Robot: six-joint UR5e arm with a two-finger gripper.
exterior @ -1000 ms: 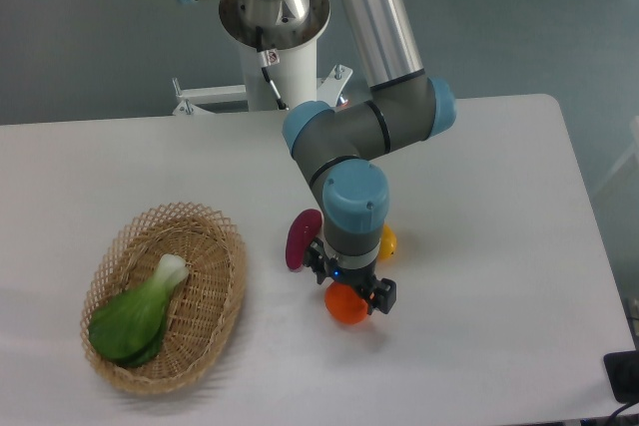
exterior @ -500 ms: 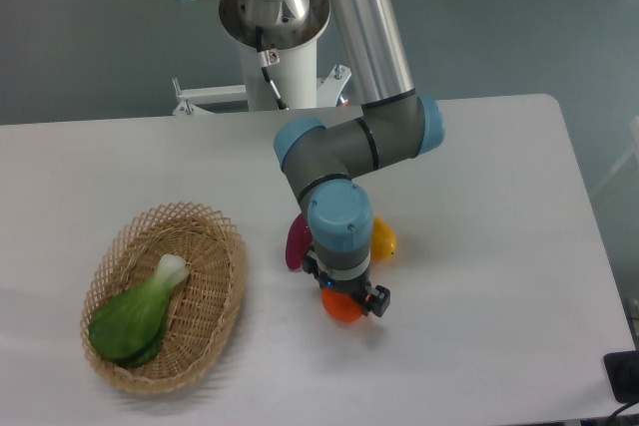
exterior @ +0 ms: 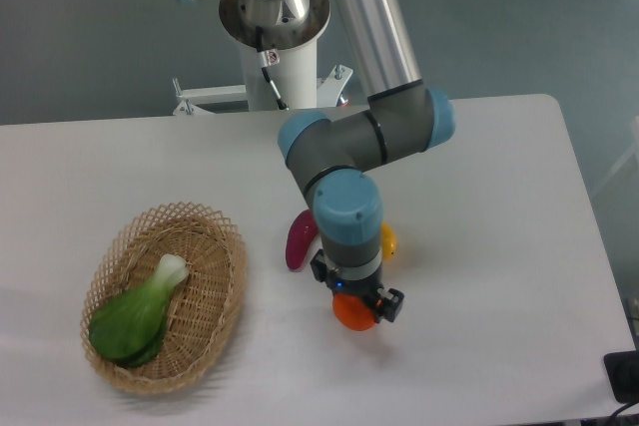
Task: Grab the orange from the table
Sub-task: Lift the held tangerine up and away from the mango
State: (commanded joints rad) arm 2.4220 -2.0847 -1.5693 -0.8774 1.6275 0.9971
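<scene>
The orange (exterior: 354, 315) is a small bright-orange fruit in the middle front of the white table (exterior: 499, 246). My gripper (exterior: 357, 308) points straight down over it, its black fingers on either side of the fruit and closed against it. The wrist hides the top of the orange. I cannot tell whether the orange rests on the table or hangs just above it.
A purple oval fruit (exterior: 300, 239) and a yellow-orange fruit (exterior: 388, 240) lie just behind the gripper. At the front left stands a wicker basket (exterior: 222, 266) holding a green bok choy (exterior: 135, 316). A black object (exterior: 624, 376) sits at the table's front right corner.
The gripper and the orange between its fingers have shifted together slightly to the right and toward the front edge. The other fruits and the basket have not moved.
</scene>
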